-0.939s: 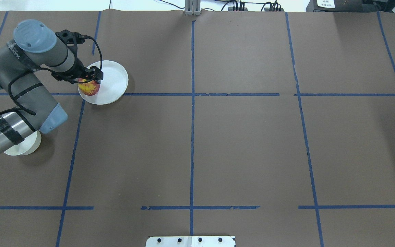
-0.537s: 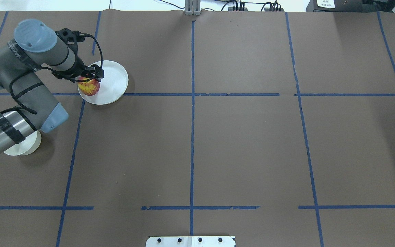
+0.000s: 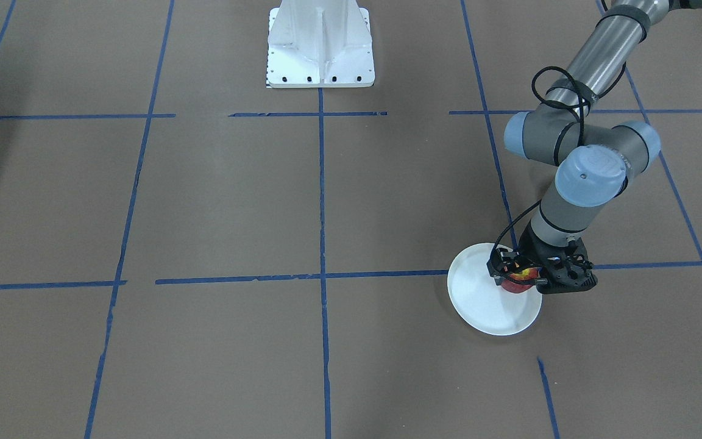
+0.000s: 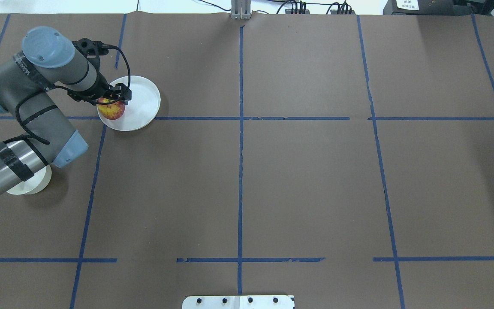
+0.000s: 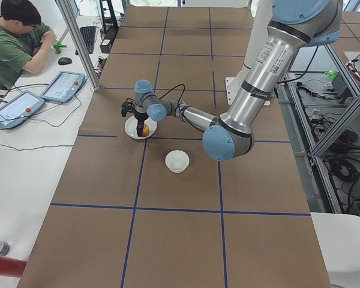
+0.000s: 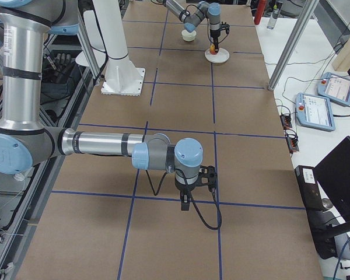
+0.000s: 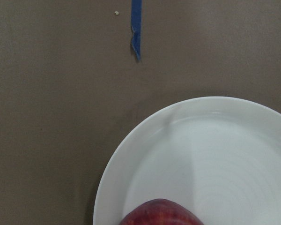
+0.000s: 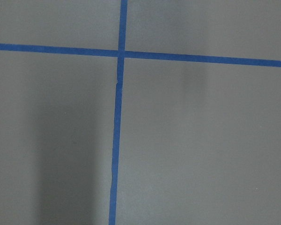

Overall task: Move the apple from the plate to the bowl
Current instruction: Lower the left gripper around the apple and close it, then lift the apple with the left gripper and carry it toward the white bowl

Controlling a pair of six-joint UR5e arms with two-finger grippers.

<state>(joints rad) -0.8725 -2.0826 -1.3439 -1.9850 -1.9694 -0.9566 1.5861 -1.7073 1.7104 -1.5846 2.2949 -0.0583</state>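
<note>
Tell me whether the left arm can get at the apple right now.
Probably yes: the left pincer is already down, open, around the apple on the plate, with nothing in the way.

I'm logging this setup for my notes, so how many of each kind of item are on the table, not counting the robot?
apple: 1
plate: 1
bowl: 1
total: 3

one camera looks down over the whole worktop (image 4: 307, 180) from behind the robot (image 4: 37, 116); another faces it from the opposite edge. two look along from either end. both wrist cameras point down, close up; the left one shares the plate (image 7: 215, 154) with the wider views.
</note>
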